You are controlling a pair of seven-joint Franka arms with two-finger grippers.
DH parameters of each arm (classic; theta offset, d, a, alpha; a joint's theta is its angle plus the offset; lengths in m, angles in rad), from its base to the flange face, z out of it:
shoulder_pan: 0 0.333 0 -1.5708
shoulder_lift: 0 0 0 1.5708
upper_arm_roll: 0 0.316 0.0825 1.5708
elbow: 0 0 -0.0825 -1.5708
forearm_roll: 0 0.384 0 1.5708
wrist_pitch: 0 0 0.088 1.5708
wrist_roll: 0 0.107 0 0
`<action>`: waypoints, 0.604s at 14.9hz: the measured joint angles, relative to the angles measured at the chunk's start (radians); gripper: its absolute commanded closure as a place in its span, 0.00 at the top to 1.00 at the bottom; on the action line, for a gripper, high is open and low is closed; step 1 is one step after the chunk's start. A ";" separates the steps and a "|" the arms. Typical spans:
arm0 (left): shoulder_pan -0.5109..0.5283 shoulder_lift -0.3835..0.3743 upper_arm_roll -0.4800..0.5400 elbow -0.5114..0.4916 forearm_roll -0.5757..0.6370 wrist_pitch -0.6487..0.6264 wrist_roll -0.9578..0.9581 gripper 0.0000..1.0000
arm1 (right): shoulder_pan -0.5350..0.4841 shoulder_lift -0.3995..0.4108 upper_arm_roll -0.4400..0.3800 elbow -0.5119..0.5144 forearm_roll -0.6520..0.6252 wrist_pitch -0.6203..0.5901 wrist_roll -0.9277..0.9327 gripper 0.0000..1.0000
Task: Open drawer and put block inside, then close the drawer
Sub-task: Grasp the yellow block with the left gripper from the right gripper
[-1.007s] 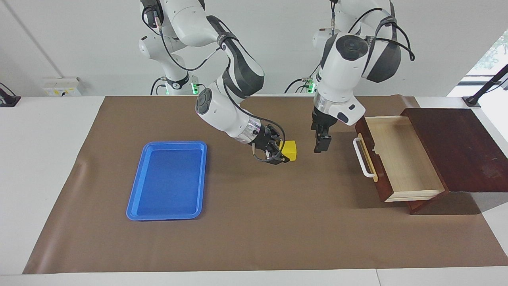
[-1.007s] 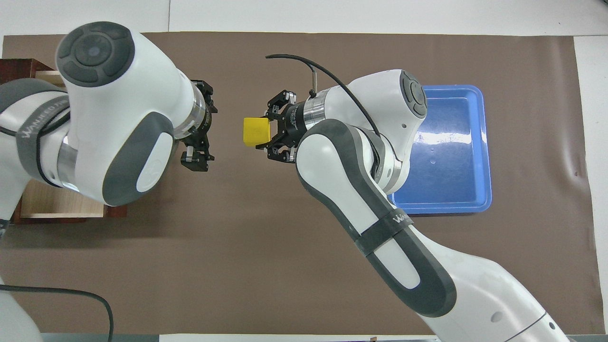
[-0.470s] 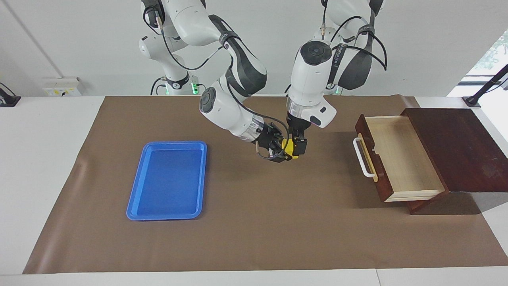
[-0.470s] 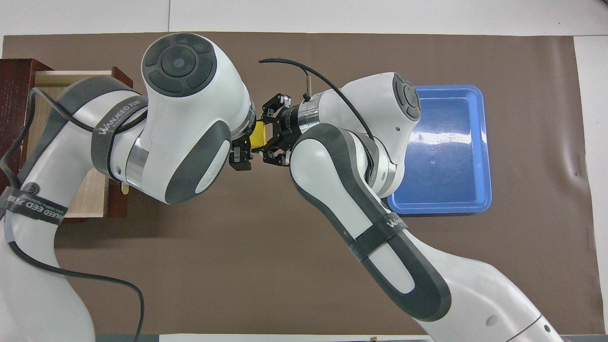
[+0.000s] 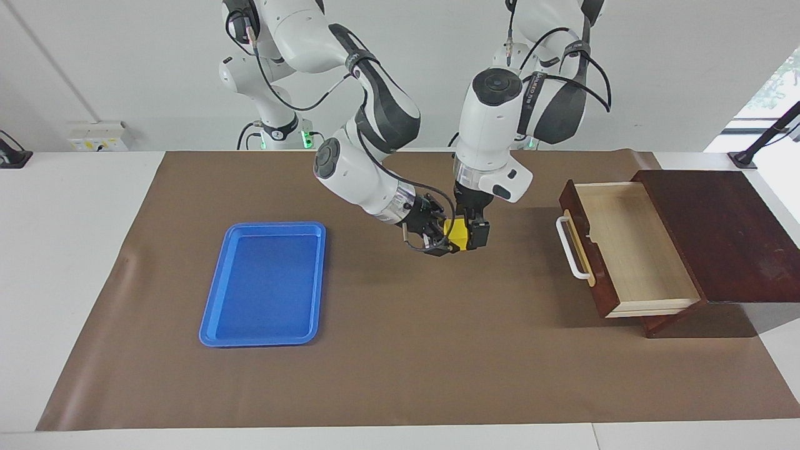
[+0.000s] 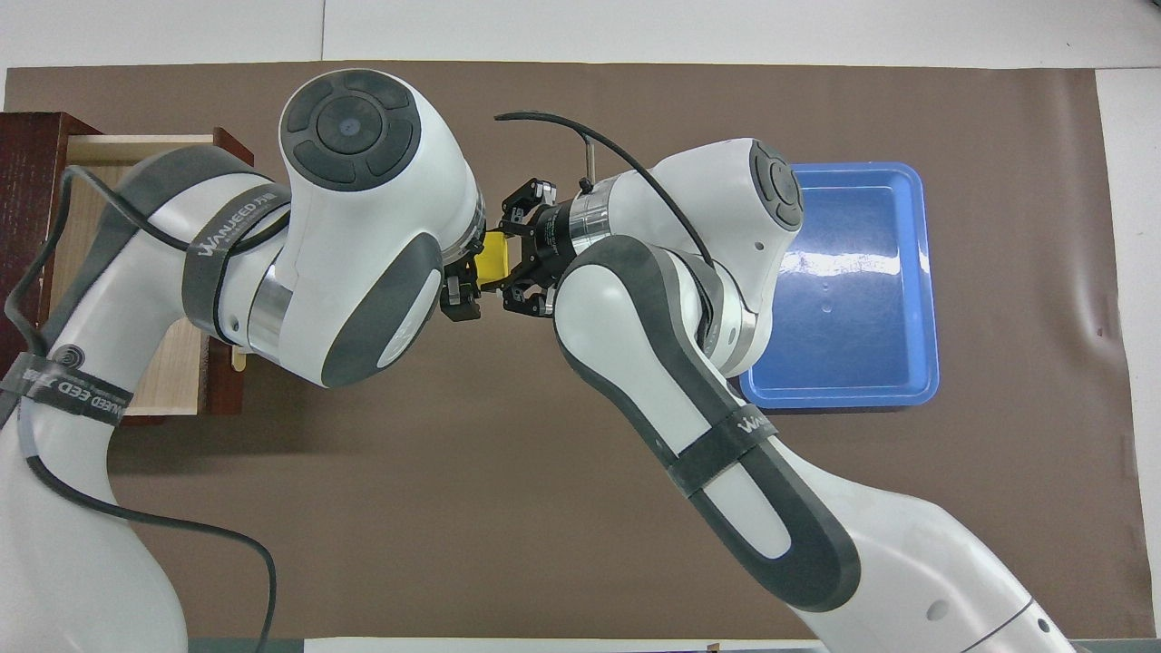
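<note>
The yellow block [image 5: 458, 232] [image 6: 495, 263] hangs above the brown mat, between the blue tray and the drawer, with my right gripper [image 5: 446, 240] [image 6: 510, 264] shut on it. My left gripper [image 5: 467, 232] comes down from above and stands open around the same block; one finger [image 5: 480, 235] shows beside the block toward the drawer, and I cannot tell whether it touches. The drawer [image 5: 631, 250] [image 6: 95, 154] is pulled open, its pale wooden inside bare, with the white handle [image 5: 572, 249] facing the middle of the table.
The dark wooden cabinet [image 5: 719, 231] sits at the left arm's end of the table. A flat blue tray [image 5: 265, 281] [image 6: 843, 281] lies at the right arm's end. The brown mat [image 5: 400, 350] covers the table between them.
My left gripper has swung from beside the drawer over to the block and come down around it. The right gripper has held the block nearly still.
</note>
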 measured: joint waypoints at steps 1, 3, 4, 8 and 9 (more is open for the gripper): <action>0.000 0.001 0.000 -0.004 0.007 0.005 -0.012 1.00 | 0.000 0.000 0.000 0.000 0.000 0.000 0.000 0.00; 0.000 0.006 -0.001 -0.013 0.022 0.012 -0.024 0.96 | 0.000 0.000 0.000 0.000 0.000 0.000 0.000 0.00; 0.000 0.009 -0.001 -0.016 0.027 0.015 -0.026 0.86 | 0.000 0.000 0.000 0.000 0.000 0.000 0.000 0.00; -0.004 0.013 -0.005 -0.022 0.029 0.018 -0.033 0.69 | 0.000 0.002 0.000 0.000 0.000 0.000 0.000 0.00; -0.008 0.013 -0.007 -0.022 0.033 0.018 -0.033 0.61 | 0.000 0.002 -0.001 -0.001 -0.002 0.000 0.000 0.00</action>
